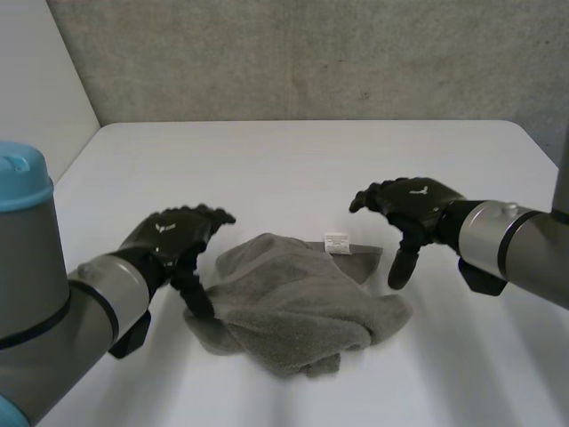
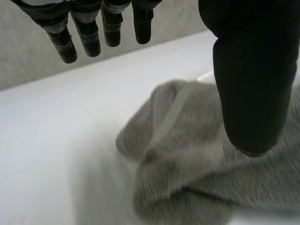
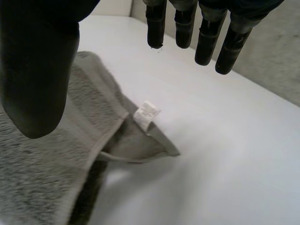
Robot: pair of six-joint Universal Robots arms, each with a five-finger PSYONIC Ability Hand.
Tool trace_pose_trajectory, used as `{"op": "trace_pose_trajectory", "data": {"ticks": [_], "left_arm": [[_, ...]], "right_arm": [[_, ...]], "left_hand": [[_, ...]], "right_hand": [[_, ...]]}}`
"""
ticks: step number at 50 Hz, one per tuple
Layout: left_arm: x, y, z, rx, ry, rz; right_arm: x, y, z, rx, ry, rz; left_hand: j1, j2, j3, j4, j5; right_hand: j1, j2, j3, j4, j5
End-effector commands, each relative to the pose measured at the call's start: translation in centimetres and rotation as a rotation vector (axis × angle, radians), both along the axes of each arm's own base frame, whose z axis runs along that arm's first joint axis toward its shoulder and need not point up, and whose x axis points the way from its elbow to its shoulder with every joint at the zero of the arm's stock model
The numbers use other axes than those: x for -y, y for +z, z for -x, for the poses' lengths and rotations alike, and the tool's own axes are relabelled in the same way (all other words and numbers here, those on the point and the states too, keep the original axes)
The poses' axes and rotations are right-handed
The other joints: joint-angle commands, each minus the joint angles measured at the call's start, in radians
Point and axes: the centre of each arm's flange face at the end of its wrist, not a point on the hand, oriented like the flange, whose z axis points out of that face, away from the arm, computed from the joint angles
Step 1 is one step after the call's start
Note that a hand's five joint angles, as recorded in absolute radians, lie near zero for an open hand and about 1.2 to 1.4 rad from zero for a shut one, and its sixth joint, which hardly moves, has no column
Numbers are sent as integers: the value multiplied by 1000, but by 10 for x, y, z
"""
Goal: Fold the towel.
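Observation:
A grey towel (image 1: 293, 298) lies crumpled in a loose heap on the white table (image 1: 293, 160), with a white label (image 1: 337, 240) at its far edge. My left hand (image 1: 178, 236) hovers at the towel's left edge, open, thumb pointing down beside the cloth and holding nothing. My right hand (image 1: 413, 209) hovers just right of the towel's far corner, open too, thumb hanging down. In the left wrist view the towel (image 2: 187, 164) lies under the thumb (image 2: 251, 84). In the right wrist view the towel's corner and label (image 3: 146, 114) lie below the fingers (image 3: 206, 37).
A grey wall (image 1: 311, 53) stands behind the table's far edge. Bare table surface lies on all sides of the towel.

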Motion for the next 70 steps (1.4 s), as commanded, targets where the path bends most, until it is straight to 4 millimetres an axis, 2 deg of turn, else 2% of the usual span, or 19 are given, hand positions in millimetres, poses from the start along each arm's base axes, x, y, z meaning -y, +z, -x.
{"op": "trace_pose_trajectory", "data": {"ticks": [1, 12, 17, 19, 25, 27, 31, 34, 35, 36, 38, 39, 41, 43, 53, 55, 57, 60, 70], "left_arm": [[13, 16, 14, -47, -18, 80], [49, 9, 72, -85, -177, 123], [58, -5, 94, -48, -275, 128], [59, -19, 108, 0, -328, 135], [60, -45, 120, 82, -377, 133], [61, -63, 122, 135, -400, 125], [60, -75, 122, 173, -417, 117], [59, -81, 121, 194, -424, 107], [58, -83, 120, 201, -420, 101], [58, -83, 120, 201, -420, 101], [58, -81, 115, 222, -387, 103], [58, -81, 115, 222, -387, 103], [58, -69, 109, 241, -343, 114], [57, -61, 105, 252, -320, 120], [47, -9, 69, 224, -210, 204], [48, -2, 58, 215, -182, 219], [52, 8, 34, 201, -123, 246], [48, 11, 18, 199, -87, 256], [22, 15, -7, 199, -59, 260]], "right_arm": [[9, 5, 12, 6, -45, 14], [18, -4, 26, -9, -93, 4], [24, -8, 35, -14, -124, -9], [26, -13, 42, -19, -145, -21], [28, -17, 51, -23, -173, -32], [28, -22, 55, -26, -184, -42], [28, -27, 58, -38, -183, -43], [27, -31, 60, -53, -181, -46], [27, -32, 62, -59, -182, -43], [27, -32, 62, -59, -182, -43], [28, -32, 63, -66, -182, -40], [28, -32, 63, -66, -182, -40], [28, -32, 62, -66, -181, -40], [29, -32, 61, -66, -177, -34], [40, -37, 57, -58, -166, -16], [42, -39, 56, -58, -164, -16], [47, -41, 55, -54, -159, -17], [47, -41, 50, -49, -141, -16], [55, -41, 6, 2, 24, 22]], "left_hand": [[11, 21, 20, 20, -17], [91, 100, 100, 99, 62], [149, 159, 158, 158, 121], [158, 168, 167, 167, 130], [170, 180, 179, 178, 142], [205, 214, 214, 213, 177], [258, 268, 267, 266, 230], [399, 409, 408, 407, 371], [553, 563, 562, 561, 525], [555, 564, 563, 563, 526], [870, 880, 879, 879, 842], [872, 881, 880, 880, 843], [1134, 1144, 1143, 1143, 1106], [1220, 1229, 1229, 1228, 1192], [1221, 1230, 1229, 1229, 1192], [1221, 1230, 1229, 1229, 1192], [1221, 1230, 1229, 1229, 1192], [1221, 1230, 1229, 1229, 1192], [1221, 1230, 1229, 1229, 1192]], "right_hand": [[-55, -75, -66, -83, -56], [-55, -75, -66, -83, -56], [-55, -75, -66, -83, -56], [-55, -75, -66, -83, -56], [-55, -75, -66, -83, -56], [-55, -75, -66, -83, -56], [-55, -75, -66, -83, -56], [-55, -75, -66, -83, -56], [-55, -75, -66, -83, -56], [-55, -75, -66, -83, -56], [-55, -75, -66, -83, -56], [-55, -75, -66, -83, -56], [-55, -75, -66, -83, -56], [-55, -75, -66, -83, -56], [-55, -75, -66, -83, -56], [-55, -75, -66, -83, -56], [-55, -75, -66, -83, -56], [-55, -75, -66, -83, -56], [-55, -75, -66, -83, -56]]}}
